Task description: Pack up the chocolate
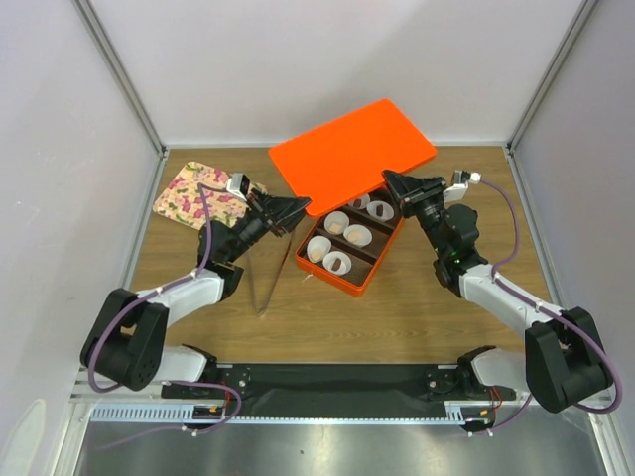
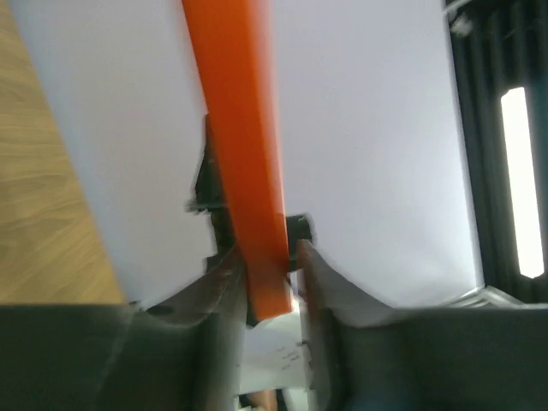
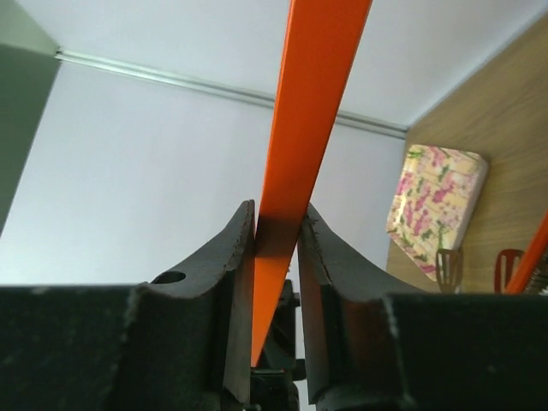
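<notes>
Though barely apart, right jaws tight on orange lid (image 1: 352, 154).

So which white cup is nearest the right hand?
The right cup of the farthest pair, just beside the right hand; the others sit farther away.

**Overhead view.** The orange lid (image 1: 352, 149) covers the far end of the divided box (image 1: 332, 281). The white paper cups (image 1: 380, 210) nearest it show only in part. The chocolate (image 1: 338, 264) in the cups is too small for me to count.

**Left wrist view.** The view is blurred. I cannot tell whether my left fingers (image 2: 224, 295) press the lid or stand just off it.

**Both wrist views.** The lid runs out past the top edge.

**Right wrist view.** Beyond my right fingers (image 3: 233, 282) and below the floral pouch (image 3: 437, 205), two small items (image 3: 445, 270) are cut off by my own housing. I cannot identify them.
</notes>
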Robot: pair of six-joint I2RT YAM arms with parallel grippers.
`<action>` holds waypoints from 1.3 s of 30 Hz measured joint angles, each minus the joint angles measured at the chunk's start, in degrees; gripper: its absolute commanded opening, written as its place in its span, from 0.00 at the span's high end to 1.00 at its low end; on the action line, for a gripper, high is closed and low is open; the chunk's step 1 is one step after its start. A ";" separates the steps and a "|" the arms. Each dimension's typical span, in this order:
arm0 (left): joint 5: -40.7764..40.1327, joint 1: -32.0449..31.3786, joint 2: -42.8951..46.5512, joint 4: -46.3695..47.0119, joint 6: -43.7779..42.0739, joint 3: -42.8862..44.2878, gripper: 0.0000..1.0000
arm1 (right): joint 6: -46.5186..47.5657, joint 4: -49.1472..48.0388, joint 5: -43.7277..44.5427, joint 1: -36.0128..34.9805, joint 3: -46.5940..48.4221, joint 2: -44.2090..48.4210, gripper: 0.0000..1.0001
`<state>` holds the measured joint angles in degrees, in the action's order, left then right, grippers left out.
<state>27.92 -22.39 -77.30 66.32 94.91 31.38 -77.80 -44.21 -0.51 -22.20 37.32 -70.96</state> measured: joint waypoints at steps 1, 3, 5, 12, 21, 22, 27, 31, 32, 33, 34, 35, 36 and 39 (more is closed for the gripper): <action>0.76 0.00 0.83 -0.63 -1.16 -0.44 0.46 | 0.04 -1.07 -0.96 0.42 -0.02 0.04 1.00; 1.88 -0.22 3.19 -2.78 -2.99 -1.40 0.32 | 0.44 -2.86 -2.86 2.16 -0.31 0.46 1.00; 2.84 -0.50 5.77 -5.92 -5.29 -1.99 0.24 | 0.52 -3.85 -4.70 4.50 -0.87 1.01 1.00; 2.03 -0.33 19.10 -22.16 -15.76 -2.45 0.12 | 3.98 -0.11 -17.05 16.20 -0.94 3.26 1.00; 1.11 3.32 24.46 -42.53 -27.96 -0.74 0.13 | 3.82 -1.07 -32.70 23.34 -0.94 3.41 1.00; 1.25 3.96 24.02 -44.35 -29.22 0.33 0.13 | 3.72 -1.22 -33.83 23.45 -0.92 3.48 1.00; 5.86 7.48 17.46 -45.24 -32.50 7.21 0.13 | -0.90 -4.68 -37.13 23.37 -0.85 3.10 1.00; 12.39 9.66 7.58 -39.78 -32.44 12.68 0.12 | -7.04 -11.17 -37.99 22.43 0.42 1.27 1.00; 13.81 9.79 5.22 -38.58 -32.39 14.05 0.11 | -8.28 -12.09 -37.94 21.92 0.92 0.94 1.00; 14.91 9.81 3.21 -37.27 -32.33 15.21 0.11 | -9.42 -13.03 -37.92 21.29 1.68 0.61 1.00; 15.87 9.81 1.51 -36.17 -32.17 16.06 0.11 | -10.32 -13.88 -37.88 20.48 2.38 0.39 1.00; 16.65 9.81 0.17 -34.88 -32.00 16.72 0.10 | -10.95 -14.60 -37.90 19.63 2.97 0.35 1.00; 17.35 9.66 -1.01 -33.66 -31.93 17.27 0.10 | -11.52 -15.15 -37.88 18.82 3.52 0.35 1.00; 18.56 8.92 -3.80 -30.69 -31.87 18.88 0.10 | -12.79 -16.94 -37.83 16.76 4.94 0.35 1.00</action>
<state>46.48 -13.47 -81.10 35.64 63.05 50.26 -90.59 -61.14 -38.35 -5.43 42.26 -70.61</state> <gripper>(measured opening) 0.898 0.202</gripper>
